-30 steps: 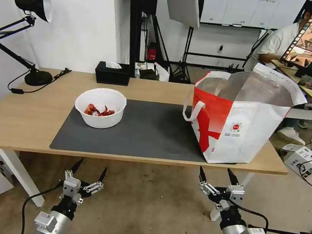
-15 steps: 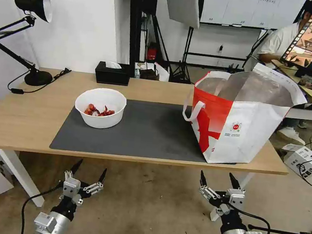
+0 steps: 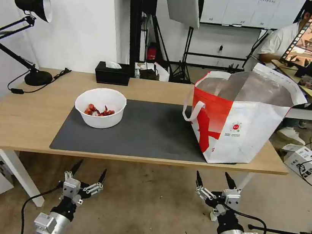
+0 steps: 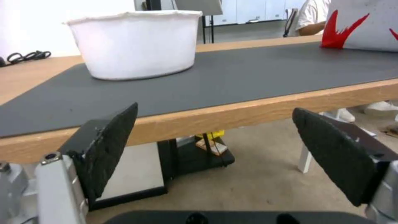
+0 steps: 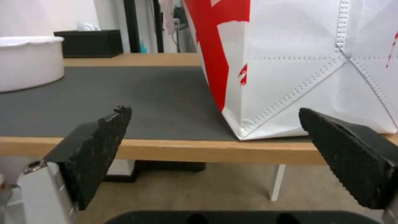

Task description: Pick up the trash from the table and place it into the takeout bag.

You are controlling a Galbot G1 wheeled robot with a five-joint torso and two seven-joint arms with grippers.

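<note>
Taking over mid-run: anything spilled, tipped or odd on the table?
Nothing stands out. The bowl sits upright on the mat with red scraps inside, and the bag stands open on the table. Both hands, left and right, are open in front of the table's edge.

white bowl on table, upright takeout bag

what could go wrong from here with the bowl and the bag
1. The bowl is open-topped with red scraps inside; tilting it on the lift may spill them on the mat.
2. Both tools, left and right, are open in front of the table edge; moving forward too low may hit it.
3. The bag stands at the table's near corner, so a nudge may tip it off.
</note>
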